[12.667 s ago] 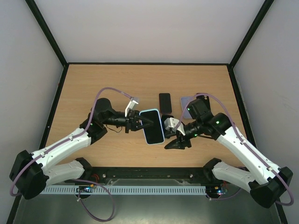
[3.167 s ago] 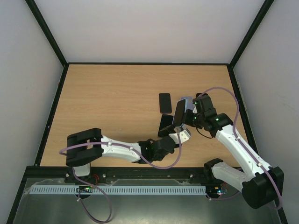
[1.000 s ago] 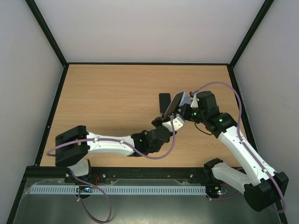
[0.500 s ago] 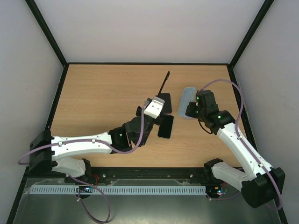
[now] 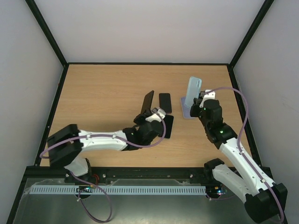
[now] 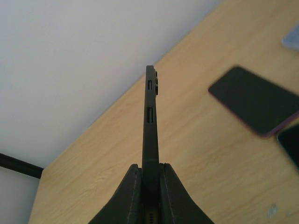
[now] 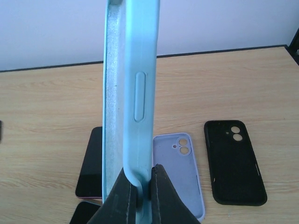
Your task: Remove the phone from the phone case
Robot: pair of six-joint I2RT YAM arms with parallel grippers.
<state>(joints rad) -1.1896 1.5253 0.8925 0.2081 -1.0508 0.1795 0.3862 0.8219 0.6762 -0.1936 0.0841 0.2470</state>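
The left fingers [image 6: 134, 177] pinch the bare black phone [image 6: 150, 116] by its lower end, holding it on edge above the tabletop [image 5: 103, 93] near the centre. At its 3 o'clock, well apart, the right fingers [image 7: 159, 179] pinch the empty blue case [image 7: 133, 70] upright. Beneath it lie a lilac case [image 7: 180, 172], a black case [image 7: 235, 161] at 3 o'clock and a dark phone [image 7: 91, 163] at 9 o'clock

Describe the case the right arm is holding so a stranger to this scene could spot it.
Start at the wooden table, right side, and follow the right arm to the right gripper. The light blue case pinched there stands on end in the air; the lavender case and black case nearby lie flat.
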